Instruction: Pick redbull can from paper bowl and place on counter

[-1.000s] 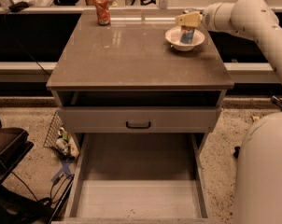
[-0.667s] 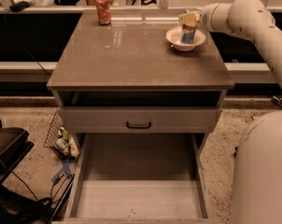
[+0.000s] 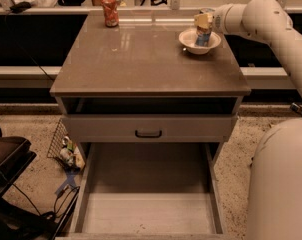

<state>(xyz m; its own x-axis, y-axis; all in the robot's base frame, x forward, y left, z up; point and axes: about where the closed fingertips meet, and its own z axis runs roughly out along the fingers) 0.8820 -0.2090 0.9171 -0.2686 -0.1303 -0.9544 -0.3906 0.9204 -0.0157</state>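
End effector (image 3: 203,20) sits right at the top of the redbull can (image 3: 204,36), upright in the paper bowl (image 3: 186,39) on the desk (image 3: 141,59); grip can't be told.

Two cans, one slim silver-and-blue metal can (image 3: 204,34) and one dented orange-red soda can (image 3: 110,11); one round white paper bowl (image 3: 187,38); one glossy grey-brown bench (image 3: 146,59); one gripper (image 3: 205,19) over the bowl

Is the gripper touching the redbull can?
Cannot tell. In the camera view the gripper overlaps the top of the redbull can in the paper bowl; neither contact nor gap shows.
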